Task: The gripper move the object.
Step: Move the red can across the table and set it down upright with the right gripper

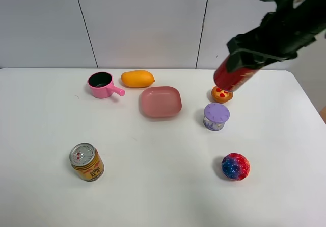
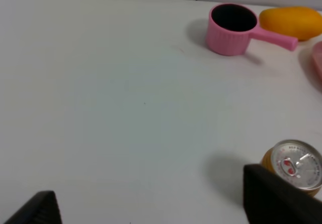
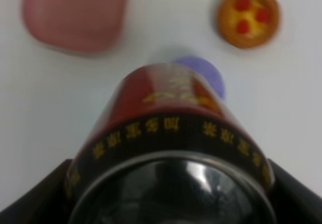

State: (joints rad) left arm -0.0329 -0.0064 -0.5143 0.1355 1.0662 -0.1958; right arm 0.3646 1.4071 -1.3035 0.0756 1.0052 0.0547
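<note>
The red can [image 1: 233, 77] with gold lettering hangs tilted in the air at the back right, above the small pizza toy [image 1: 222, 94]. My right gripper [image 1: 249, 53] is shut on it. In the right wrist view the can [image 3: 171, 133] fills the middle, one silver end toward the camera, with black fingers [image 3: 35, 194] at both sides. My left gripper [image 2: 151, 211] is open and empty above the table's left part; only its two black fingertips [image 2: 274, 196] show.
A gold-yellow can [image 1: 87, 161] stands at the front left. A pink pot [image 1: 103, 84], a mango [image 1: 137, 78] and a pink dish [image 1: 161, 101] sit at the back. A purple cup [image 1: 216, 116] and a red-blue ball [image 1: 235, 166] are on the right.
</note>
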